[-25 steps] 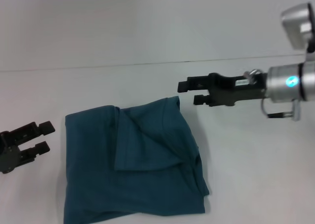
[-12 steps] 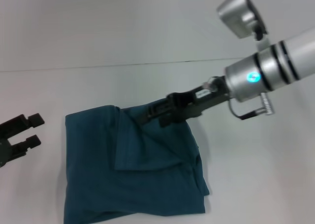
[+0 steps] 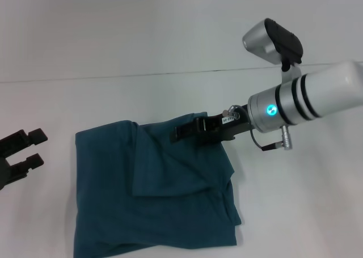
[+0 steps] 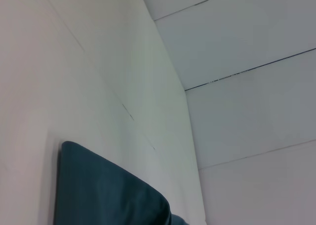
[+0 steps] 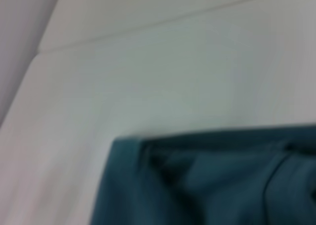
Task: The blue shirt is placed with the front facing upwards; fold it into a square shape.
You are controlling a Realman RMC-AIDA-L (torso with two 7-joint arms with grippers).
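Reaching low over the far edge of the folded bundle, the right gripper [image 3: 180,134] slants down above the cloth, its dark fingers pointing toward the robot's left; whether they are parted or closed on fabric I cannot tell, since they blend into the dark material. That low, slanting approach suits tugging or smoothing the upper edge, which looks uneven, so I judge this to be a tidying step late in the fold. The blue shirt [image 3: 153,195] sits at the near middle of the table, already a rough square with plain teal showing, a loose flap lying diagonally across its top and its near right corner bulging out. The left gripper [image 3: 25,147] rests well apart at the table's left edge, fingers spread and holding nothing, apparently parked clear of the work. The white table [image 3: 170,93] is plain and matte, with a thin dark seam running across its top.
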